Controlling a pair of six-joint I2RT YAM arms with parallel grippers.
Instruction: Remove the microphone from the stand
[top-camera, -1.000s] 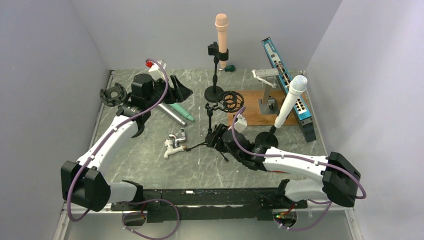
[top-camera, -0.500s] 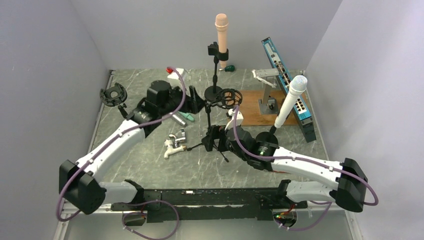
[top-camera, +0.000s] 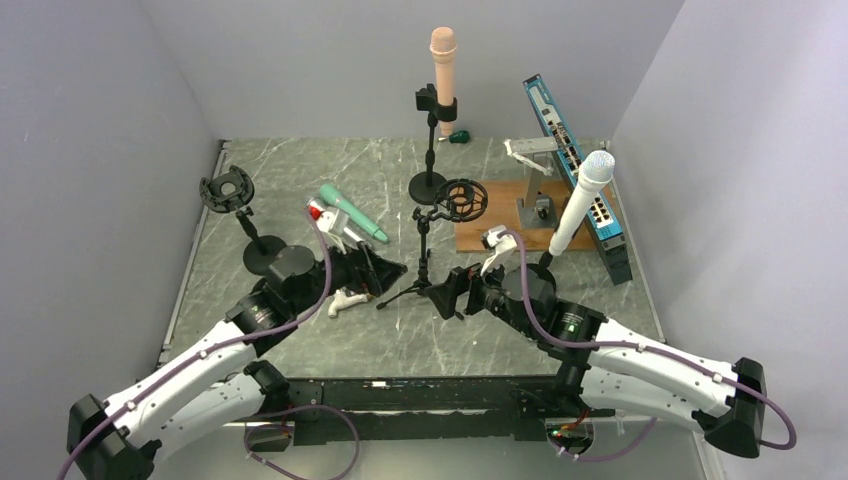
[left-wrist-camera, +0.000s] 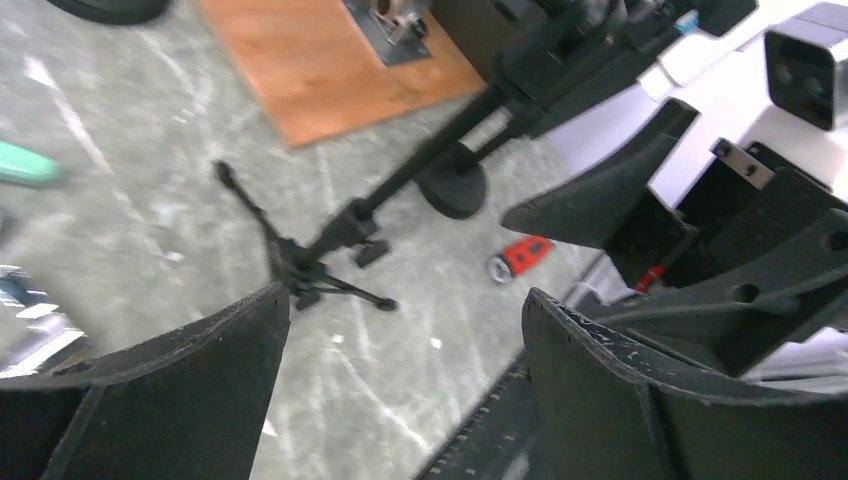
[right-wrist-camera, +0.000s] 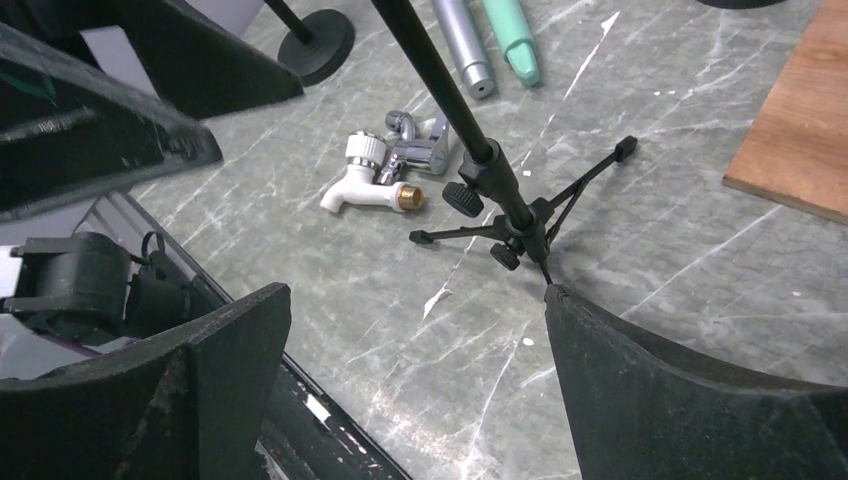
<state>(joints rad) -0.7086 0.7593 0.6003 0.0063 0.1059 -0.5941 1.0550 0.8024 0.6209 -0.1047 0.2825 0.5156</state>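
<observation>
Top external view: the tripod stand (top-camera: 421, 262) sits mid-worktop (top-camera: 400, 340) between the two arms, and the ring holder (top-camera: 462, 197) at its top is empty. A green microphone (top-camera: 352, 214) lies flat on the worktop, left of the stand and apart from it. Judgement: if this is the task's microphone, removal is complete and the only step left is to clear the arms.

Left hand (top-camera: 386, 271): raised, just left of the tripod feet, fingers spread wide, holding nothing. The left wrist view confirms a wide gap, with only worktop and the tripod seen between the fingers.

Right hand (top-camera: 452, 296): raised, just right of the tripod feet, also wide and empty. The right wrist view shows the tripod feet, a tap (right-wrist-camera: 385, 170) and the green microphone beyond the fingers.

Caution: a pink microphone (top-camera: 443, 60) at the back and a white microphone (top-camera: 581, 195) at the right are each seated in their own stands. If either is the target, the task is not started. Neither hand is near them.
</observation>
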